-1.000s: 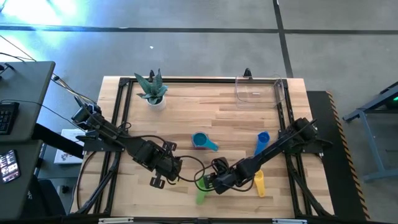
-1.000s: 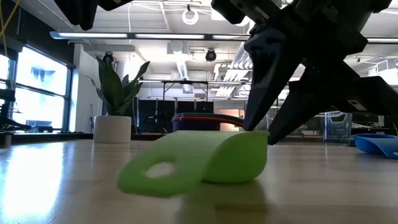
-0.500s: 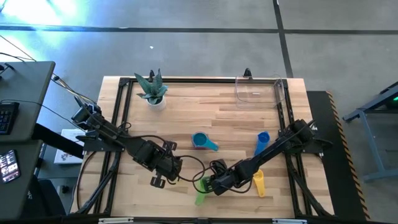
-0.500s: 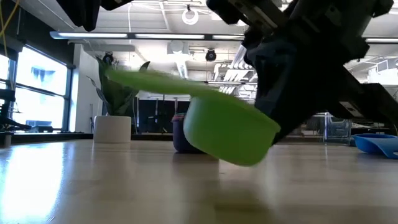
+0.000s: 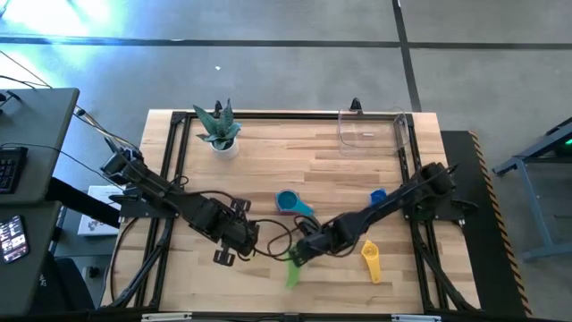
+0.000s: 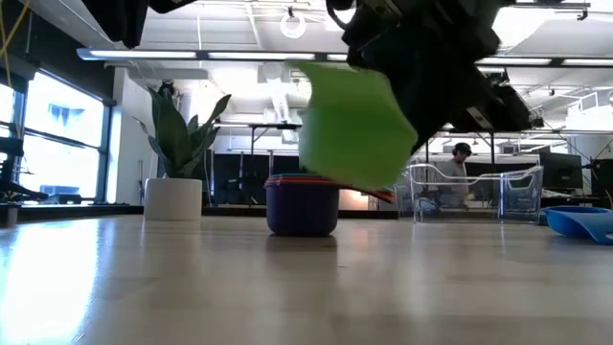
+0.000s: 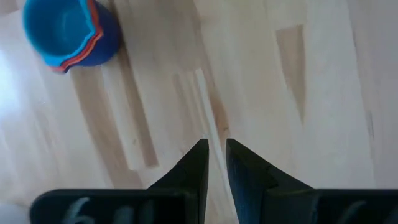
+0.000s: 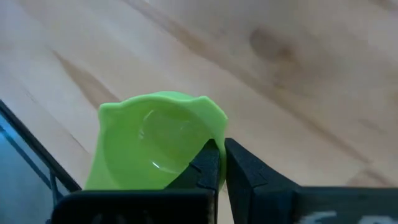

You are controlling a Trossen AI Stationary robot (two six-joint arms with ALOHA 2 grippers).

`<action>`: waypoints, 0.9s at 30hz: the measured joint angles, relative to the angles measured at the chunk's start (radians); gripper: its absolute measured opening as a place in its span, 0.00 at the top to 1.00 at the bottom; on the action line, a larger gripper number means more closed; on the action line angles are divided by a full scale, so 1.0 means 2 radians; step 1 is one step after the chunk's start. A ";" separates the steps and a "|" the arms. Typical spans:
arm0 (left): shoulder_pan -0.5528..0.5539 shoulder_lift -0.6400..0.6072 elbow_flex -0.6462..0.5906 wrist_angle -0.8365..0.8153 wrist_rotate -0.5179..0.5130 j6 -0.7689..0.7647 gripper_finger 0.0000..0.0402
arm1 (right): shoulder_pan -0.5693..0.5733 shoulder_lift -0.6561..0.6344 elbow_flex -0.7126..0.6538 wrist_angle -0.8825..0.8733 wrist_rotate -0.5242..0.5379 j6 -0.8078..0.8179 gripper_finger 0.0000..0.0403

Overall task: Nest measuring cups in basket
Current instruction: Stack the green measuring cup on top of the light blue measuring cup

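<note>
Green cup (image 8: 152, 143) pinched in right gripper (image 8: 222, 163) (rim), clear of table (image 8: 298, 74)

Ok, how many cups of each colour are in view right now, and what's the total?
green cup: 1, held in the right gripper
yellow cup: 1
blue cup: 1
teal cup: 1
orange cup: 1
red cup: 1
purple cup: 1
Total: 7

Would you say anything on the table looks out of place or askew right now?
Nothing looks damaged or spilled. The basket stands empty at the far edge, while the green cup hangs tilted in the right gripper, off the table.
</note>
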 joint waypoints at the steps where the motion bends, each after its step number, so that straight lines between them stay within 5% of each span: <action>1: 0.001 -0.005 0.000 -0.004 -0.004 -0.002 0.88 | -0.005 -0.006 0.000 -0.004 -0.002 -0.012 0.99; 14: 0.074 -0.086 0.000 -0.006 -0.042 0.025 0.88 | -0.123 -0.058 0.001 -0.062 -0.079 -0.230 1.00; 27: 0.193 -0.134 0.000 -0.006 -0.052 0.097 0.88 | -0.238 -0.058 0.076 -0.112 -0.115 -0.485 1.00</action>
